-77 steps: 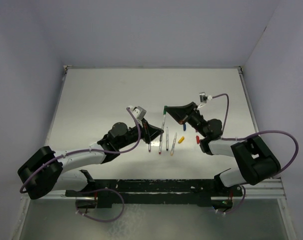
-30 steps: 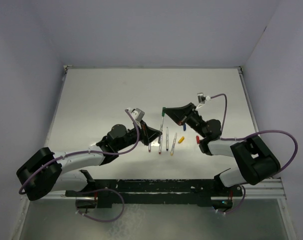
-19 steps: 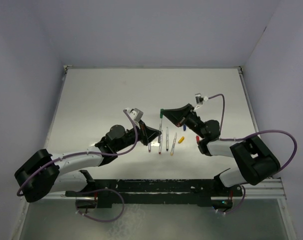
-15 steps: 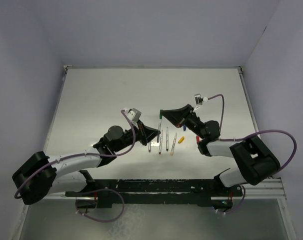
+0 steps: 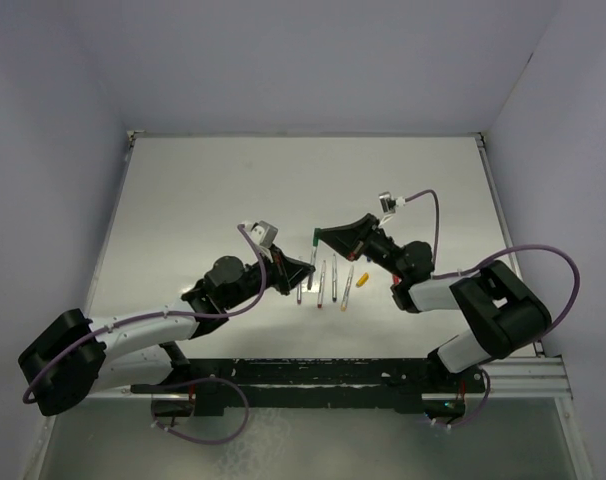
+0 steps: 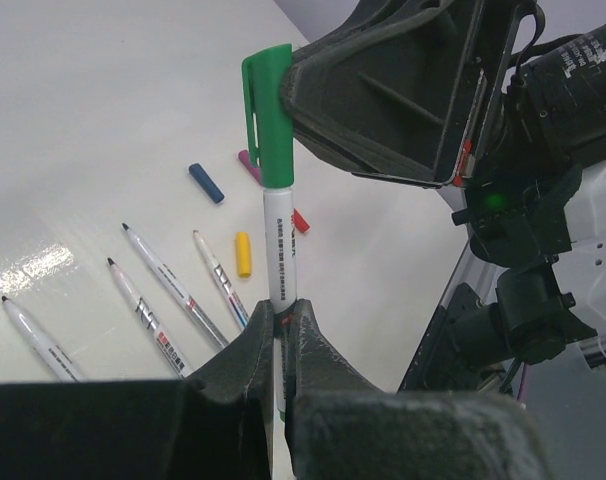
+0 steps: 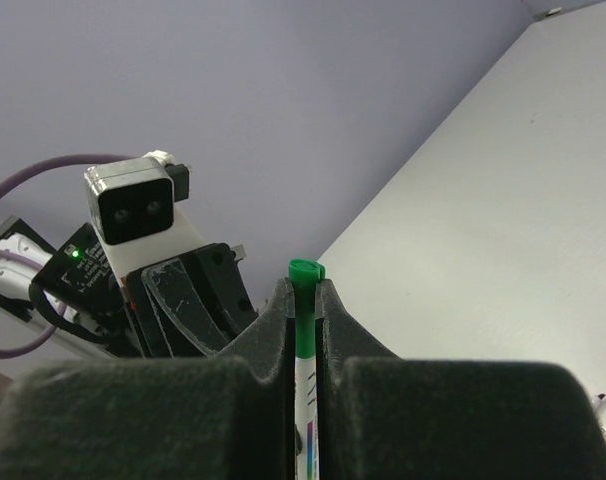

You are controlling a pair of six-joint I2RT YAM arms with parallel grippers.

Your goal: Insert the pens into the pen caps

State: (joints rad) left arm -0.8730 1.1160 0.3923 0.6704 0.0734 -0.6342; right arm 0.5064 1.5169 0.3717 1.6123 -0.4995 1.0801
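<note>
Left wrist: green cap (image 6: 266,120) on pen (image 6: 280,245).

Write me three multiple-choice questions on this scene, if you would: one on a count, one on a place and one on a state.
1. How many pens lie loose on the table?
A) two
B) six
C) four

2. Where is the green cap?
A) on the top end of the held pen
B) flat on the table
C) under the left arm's base

3. How is the left tool?
A) wide open
B) shut on the held pen
C) out of view

Answers:
1 C, since the left wrist view shows four grey pens lying side by side.
2 A, since the cap sits on the pen's end, pinched by the right tool.
3 B, since its fingers press the barrel from both sides.
</note>
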